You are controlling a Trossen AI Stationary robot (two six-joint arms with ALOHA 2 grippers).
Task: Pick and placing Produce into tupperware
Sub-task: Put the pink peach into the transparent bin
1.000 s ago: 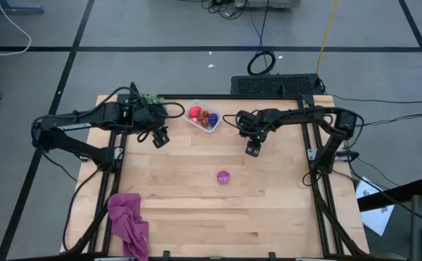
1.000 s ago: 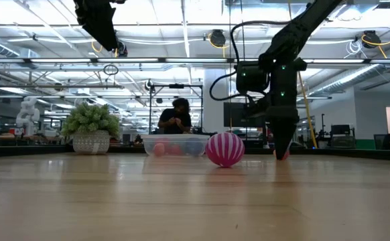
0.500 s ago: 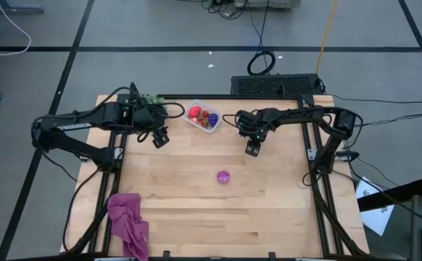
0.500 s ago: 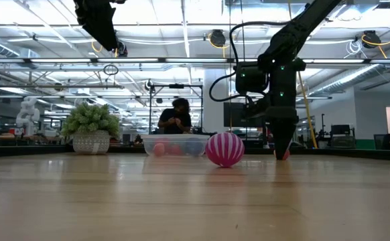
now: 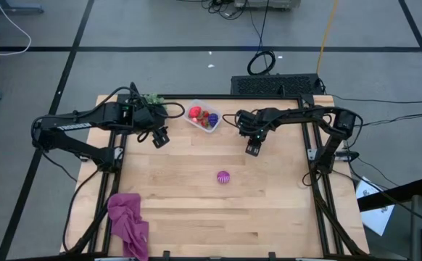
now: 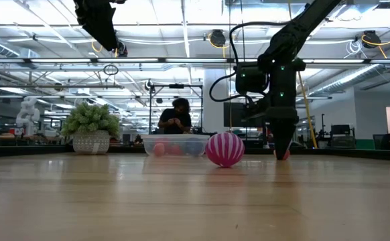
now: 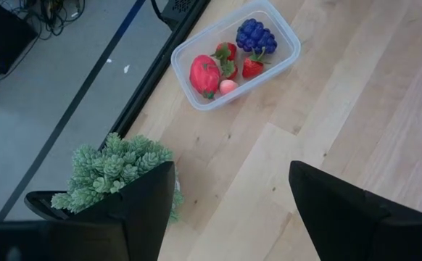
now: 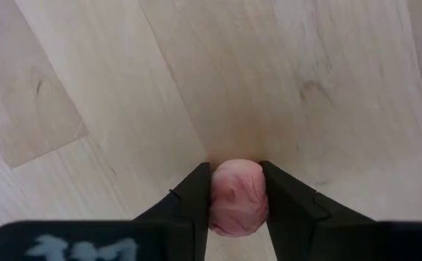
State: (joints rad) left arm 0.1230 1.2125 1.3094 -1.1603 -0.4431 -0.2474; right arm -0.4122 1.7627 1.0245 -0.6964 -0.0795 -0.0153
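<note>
Right gripper (image 8: 236,206) fingers now clamped shut on small pink round toy fruit (image 8: 237,197), down on pale wooden desk (image 5: 196,210), near clear plastic tub (image 5: 203,118): ready to lift. Grip seen by right wrist and low cameras; left gripper (image 7: 225,210) wide open, empty, beside tub.

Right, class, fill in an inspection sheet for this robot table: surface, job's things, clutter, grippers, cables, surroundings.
Surface: wooden table, bare in the middle but for a striped ball.
Job's things: clear tub by the far edge holding red, pink and purple fruits; striped ball alone mid-table; pink fruit in a grip.
Clutter: green plant near the tub; magenta cloth at the near left corner.
Grippers: left gripper open, raised, empty; right gripper shut on the pink fruit at the tabletop.
Cables: coiled black cable on the floor behind.
Surroundings: a person beyond the table.
</note>
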